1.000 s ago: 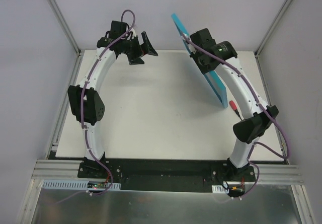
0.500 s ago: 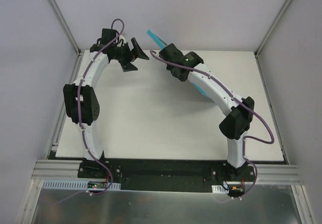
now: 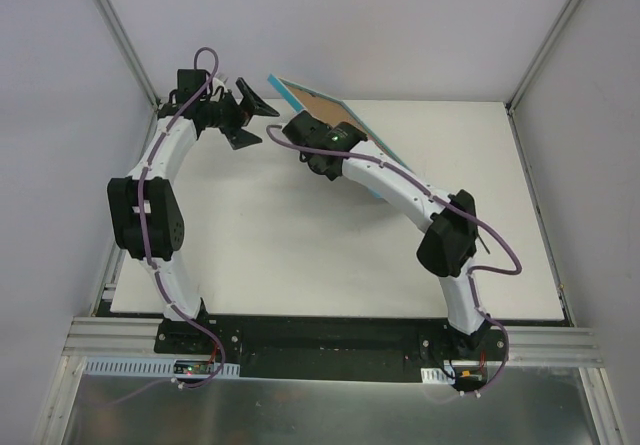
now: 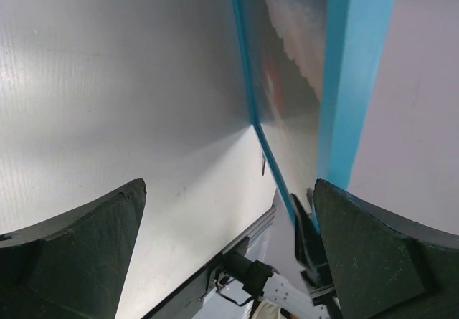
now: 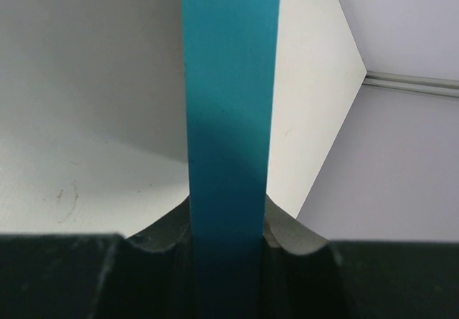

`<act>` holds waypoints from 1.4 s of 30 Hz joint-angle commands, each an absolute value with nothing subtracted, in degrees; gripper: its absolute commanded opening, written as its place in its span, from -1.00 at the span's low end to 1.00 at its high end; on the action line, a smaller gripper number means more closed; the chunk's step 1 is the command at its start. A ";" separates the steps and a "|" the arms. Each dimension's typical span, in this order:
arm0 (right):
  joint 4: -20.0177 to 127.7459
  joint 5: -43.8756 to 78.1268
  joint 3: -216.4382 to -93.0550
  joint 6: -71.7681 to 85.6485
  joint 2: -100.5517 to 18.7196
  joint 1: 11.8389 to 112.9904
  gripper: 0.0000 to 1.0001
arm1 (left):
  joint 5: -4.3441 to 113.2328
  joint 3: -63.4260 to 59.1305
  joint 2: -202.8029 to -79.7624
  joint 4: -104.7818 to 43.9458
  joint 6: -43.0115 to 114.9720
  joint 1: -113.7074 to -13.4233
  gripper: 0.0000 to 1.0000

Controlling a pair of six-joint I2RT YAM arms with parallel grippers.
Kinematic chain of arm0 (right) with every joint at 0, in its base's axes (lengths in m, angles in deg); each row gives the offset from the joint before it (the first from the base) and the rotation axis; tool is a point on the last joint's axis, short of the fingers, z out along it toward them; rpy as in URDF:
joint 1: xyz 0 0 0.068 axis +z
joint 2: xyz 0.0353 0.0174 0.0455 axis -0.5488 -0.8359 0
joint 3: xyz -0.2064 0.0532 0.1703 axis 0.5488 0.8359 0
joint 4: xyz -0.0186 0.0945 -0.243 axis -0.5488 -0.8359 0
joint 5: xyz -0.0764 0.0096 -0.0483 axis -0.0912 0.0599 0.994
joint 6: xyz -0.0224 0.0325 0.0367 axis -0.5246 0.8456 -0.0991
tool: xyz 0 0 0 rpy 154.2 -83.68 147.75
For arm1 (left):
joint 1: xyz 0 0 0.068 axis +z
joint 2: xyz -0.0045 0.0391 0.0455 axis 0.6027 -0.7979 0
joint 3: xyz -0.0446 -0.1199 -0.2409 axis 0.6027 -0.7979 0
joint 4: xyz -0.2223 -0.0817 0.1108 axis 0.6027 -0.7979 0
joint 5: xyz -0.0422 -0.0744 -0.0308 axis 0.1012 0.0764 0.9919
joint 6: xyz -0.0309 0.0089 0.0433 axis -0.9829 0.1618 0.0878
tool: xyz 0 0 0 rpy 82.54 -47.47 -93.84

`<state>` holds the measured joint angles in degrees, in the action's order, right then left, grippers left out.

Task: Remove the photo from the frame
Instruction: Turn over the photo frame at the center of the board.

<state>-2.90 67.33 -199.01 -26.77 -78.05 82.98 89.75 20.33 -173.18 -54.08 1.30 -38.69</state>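
The frame [image 3: 384, 152], light blue, hangs tilted above the far middle of the table, its brown backing [image 3: 322, 104] turned upward. My right gripper [image 3: 330, 137] is shut on one long edge of it. In the right wrist view that edge [image 5: 228, 118] runs straight up between the fingers [image 5: 159, 227]. My left gripper [image 3: 251, 115] stands open just left of the frame's far corner, touching nothing. The left wrist view shows the frame's blue front [image 4: 353, 82] at the right. Behind its glass sits the photo [image 4: 292, 68], with dark rocks and an orange glow, seen at a steep angle.
White table top [image 3: 290, 245] with aluminium rails along its sides and grey walls close behind. The right arm's elbow [image 3: 447, 243] hangs over the table's right half. A small dark item [image 4: 262, 165] lies on the table by that elbow.
The right arm has swung the frame left toward the left gripper and tipped it from edge-up to backing-up. The left gripper drew back to the left, still open.
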 commanded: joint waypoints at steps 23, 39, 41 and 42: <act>-1.61 71.70 -204.71 -28.61 -87.19 95.34 -0.99 | 92.06 13.84 -170.29 -43.77 -6.32 -37.77 0.94; -1.26 72.49 -203.57 -28.70 -87.89 97.36 -0.99 | 91.27 10.15 -167.39 -43.33 -6.14 -36.29 -0.02; -1.26 72.67 -203.30 -28.70 -88.07 97.80 -0.99 | 91.36 9.71 -167.04 -43.33 -6.14 -36.10 -0.13; -1.26 72.84 -203.21 -28.70 -88.15 97.97 -0.99 | 91.36 9.53 -166.86 -43.25 -6.05 -36.01 -0.18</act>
